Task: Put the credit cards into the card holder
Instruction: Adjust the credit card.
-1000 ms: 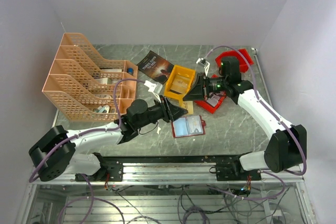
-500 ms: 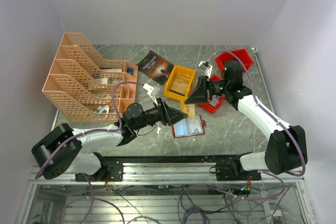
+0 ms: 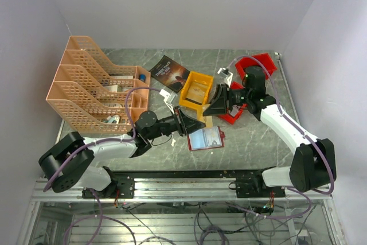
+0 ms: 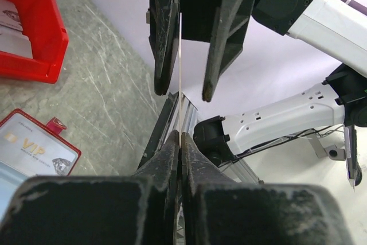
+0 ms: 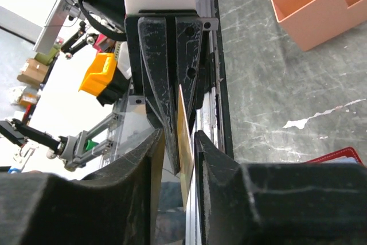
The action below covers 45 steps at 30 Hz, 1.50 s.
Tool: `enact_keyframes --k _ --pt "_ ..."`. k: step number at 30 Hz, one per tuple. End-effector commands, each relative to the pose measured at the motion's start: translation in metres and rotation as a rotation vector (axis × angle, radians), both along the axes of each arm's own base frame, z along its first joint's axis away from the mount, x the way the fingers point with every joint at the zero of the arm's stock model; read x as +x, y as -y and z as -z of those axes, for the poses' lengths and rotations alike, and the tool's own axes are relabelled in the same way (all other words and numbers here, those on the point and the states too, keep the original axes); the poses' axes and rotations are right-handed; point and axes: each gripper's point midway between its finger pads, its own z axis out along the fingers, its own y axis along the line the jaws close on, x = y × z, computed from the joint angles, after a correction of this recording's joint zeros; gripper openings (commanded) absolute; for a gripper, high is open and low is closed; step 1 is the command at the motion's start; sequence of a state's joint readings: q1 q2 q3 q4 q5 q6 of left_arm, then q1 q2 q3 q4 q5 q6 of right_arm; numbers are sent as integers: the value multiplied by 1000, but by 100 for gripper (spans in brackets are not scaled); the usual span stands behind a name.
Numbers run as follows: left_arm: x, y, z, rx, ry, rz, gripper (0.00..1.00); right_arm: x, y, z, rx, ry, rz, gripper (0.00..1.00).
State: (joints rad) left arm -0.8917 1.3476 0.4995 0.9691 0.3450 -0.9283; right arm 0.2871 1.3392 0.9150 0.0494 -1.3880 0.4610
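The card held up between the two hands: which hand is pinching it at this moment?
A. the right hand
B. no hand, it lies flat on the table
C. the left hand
C: in the left wrist view the left hand has its fingers pressed shut on the edge of the card, while the right hand stands open around it with a gap showing.

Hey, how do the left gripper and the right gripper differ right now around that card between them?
The left gripper is pinched shut on the card; the right gripper has its jaws apart, with a gap to the card on each side. So the left gripper alone holds the card, while the right gripper only straddles it. Shared: both are black, two-fingered, and meet tip to tip at the same card.
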Motion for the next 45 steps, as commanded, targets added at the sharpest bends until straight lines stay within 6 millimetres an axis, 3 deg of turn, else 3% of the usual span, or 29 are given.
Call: enact_keyframes --k 1,14,18,23,27,30,31,36,41,45 --pt "0 -8 -5 -26 42 20 7 0 8 -8 -4 93 6 29" --pt "-9 -8 7 43 66 159 7 0 8 -6 -8 87 -10 22" --pt "-4 -11 10 63 58 174 7 -1 7 0 -18 81 -12 13" --pt "2 -13 10 87 64 179 7 0 5 -6 -20 109 -17 11" --pt "4 -12 11 97 61 182 7 0 2 -4 -26 104 -26 0" --pt "13 -19 14 102 44 116 23 1 2 2 -29 77 -19 0" --pt "17 -24 15 102 40 77 33 1 3 6 -35 66 -5 0" --pt "30 -63 18 119 30 -171 47 10 19 41 -108 44 140 0" --pt "25 -96 27 53 -32 -320 50 3 32 84 -180 22 192 0" --pt "20 -100 41 43 -125 -343 48 2 38 119 -240 -57 226 0"
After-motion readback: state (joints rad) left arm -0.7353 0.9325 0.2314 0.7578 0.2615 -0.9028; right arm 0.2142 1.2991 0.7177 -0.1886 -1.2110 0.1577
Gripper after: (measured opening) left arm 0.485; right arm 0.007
